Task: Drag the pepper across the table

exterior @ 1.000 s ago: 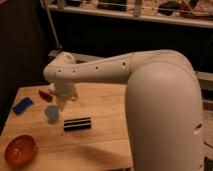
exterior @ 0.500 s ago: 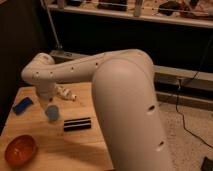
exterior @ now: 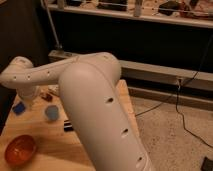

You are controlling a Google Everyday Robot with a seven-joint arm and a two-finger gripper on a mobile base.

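My arm [exterior: 100, 105] filled the middle, its upper part rising from the lower right and the forearm reaching left over the table [exterior: 42, 136]. Against half a second before, the arm had swung further left and covered more of the planks in the middle. The orange bowl [exterior: 20, 149] sat at the near left corner, where it had been. My gripper [exterior: 28, 103] hung from the wrist at the left end of the table, low over the wood, further left than before. It was part open, but I could not tell whether it had hold of anything. The blue cup [exterior: 51, 112] stood unmoved, right of the gripper. The black bar [exterior: 67, 126] lay near the cup, now half hidden behind my arm. A flat blue piece [exterior: 19, 108] lay just left of the gripper. The pepper [exterior: 47, 95] lay on the table just right of the gripper and beyond the cup; I could not tell whether it touched the gripper.
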